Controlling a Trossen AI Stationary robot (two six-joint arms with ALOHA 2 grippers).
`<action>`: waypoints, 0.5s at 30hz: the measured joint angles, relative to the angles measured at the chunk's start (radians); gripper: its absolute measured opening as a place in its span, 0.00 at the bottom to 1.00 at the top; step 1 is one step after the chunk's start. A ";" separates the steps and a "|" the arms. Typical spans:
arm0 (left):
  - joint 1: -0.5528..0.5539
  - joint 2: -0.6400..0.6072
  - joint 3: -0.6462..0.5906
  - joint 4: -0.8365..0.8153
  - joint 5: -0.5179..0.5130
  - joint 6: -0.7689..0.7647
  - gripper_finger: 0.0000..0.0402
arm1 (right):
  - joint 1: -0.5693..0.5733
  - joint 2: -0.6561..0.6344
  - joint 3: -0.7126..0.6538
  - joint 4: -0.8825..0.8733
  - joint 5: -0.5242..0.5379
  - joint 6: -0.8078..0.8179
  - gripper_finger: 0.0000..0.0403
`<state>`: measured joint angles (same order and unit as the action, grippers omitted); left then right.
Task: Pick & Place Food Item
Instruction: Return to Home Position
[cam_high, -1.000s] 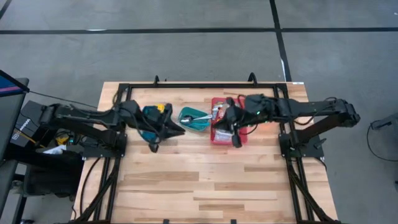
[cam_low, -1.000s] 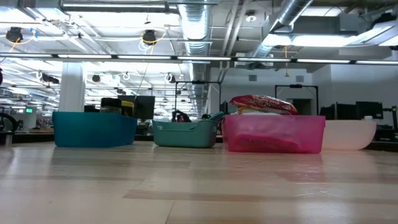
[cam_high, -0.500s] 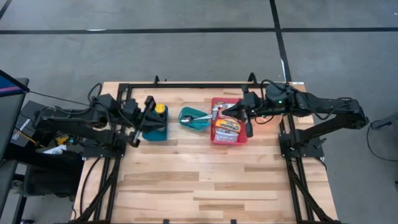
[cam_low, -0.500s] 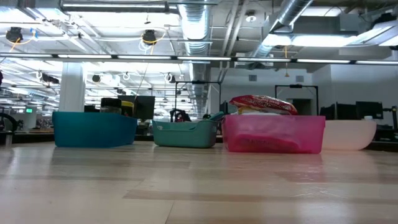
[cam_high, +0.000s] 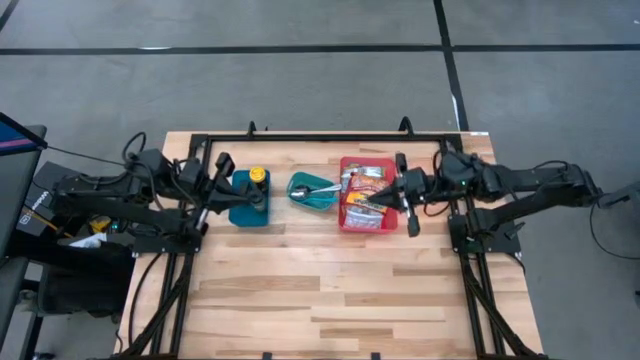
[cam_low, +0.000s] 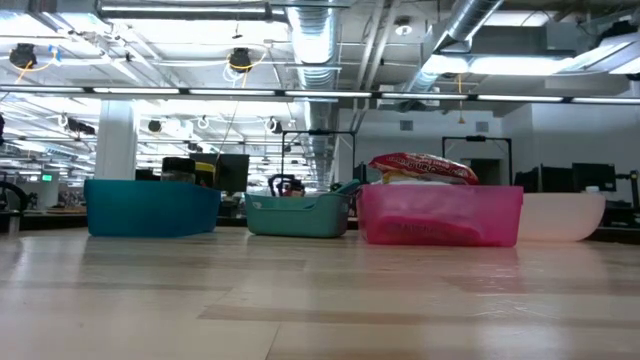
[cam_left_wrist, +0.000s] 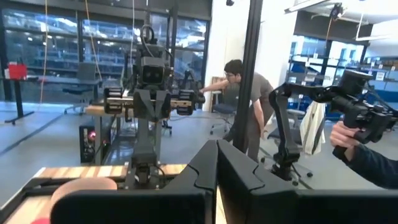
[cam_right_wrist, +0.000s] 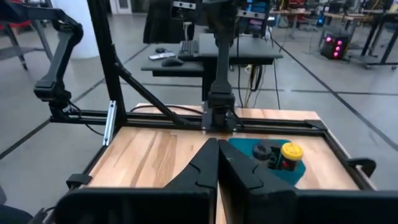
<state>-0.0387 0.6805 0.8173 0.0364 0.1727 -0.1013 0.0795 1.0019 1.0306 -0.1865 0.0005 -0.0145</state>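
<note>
Three bins stand in a row at the table's far side. The blue bin (cam_high: 250, 200) holds a yellow-capped item (cam_high: 257, 175). The teal bin (cam_high: 313, 192) holds a spoon. The pink bin (cam_high: 365, 195) holds food packets, with a red snack bag (cam_low: 422, 166) rising over its rim. My left gripper (cam_high: 232, 192) hovers at the blue bin's left side, shut and holding nothing (cam_left_wrist: 216, 168). My right gripper (cam_high: 378, 200) hovers over the pink bin's right part, also shut with nothing in it (cam_right_wrist: 217, 162). Both point roughly level, toward each other.
A white bowl (cam_low: 565, 215) stands right of the pink bin. A black frame (cam_high: 330, 137) runs along the table's far edge and sides. The near half of the wooden table (cam_high: 330, 300) is bare. Beyond the table, a person (cam_left_wrist: 245, 106) bends over, and a hand (cam_left_wrist: 348, 134) holds a device.
Both arms have drawn back from the bins. My left gripper has gone from over the blue bin toward the table's left edge, rising a little. My right gripper has gone from over the pink bin toward the right edge. The bins and what they hold have stayed put.
</note>
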 joint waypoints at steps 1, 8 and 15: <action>0.000 0.000 0.000 -0.008 -0.001 0.000 0.00 | 0.000 -0.024 -0.042 0.025 0.000 0.004 0.00; 0.000 -0.004 0.000 -0.023 -0.064 0.017 0.00 | -0.023 -0.232 -0.218 0.133 0.000 0.041 0.00; 0.001 -0.034 0.000 -0.025 -0.082 0.053 0.00 | -0.023 -0.414 -0.268 0.132 0.000 0.112 0.00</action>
<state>-0.0380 0.6463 0.8169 0.0118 0.0908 -0.0486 0.0566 0.5877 0.7627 -0.0549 0.0006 0.0974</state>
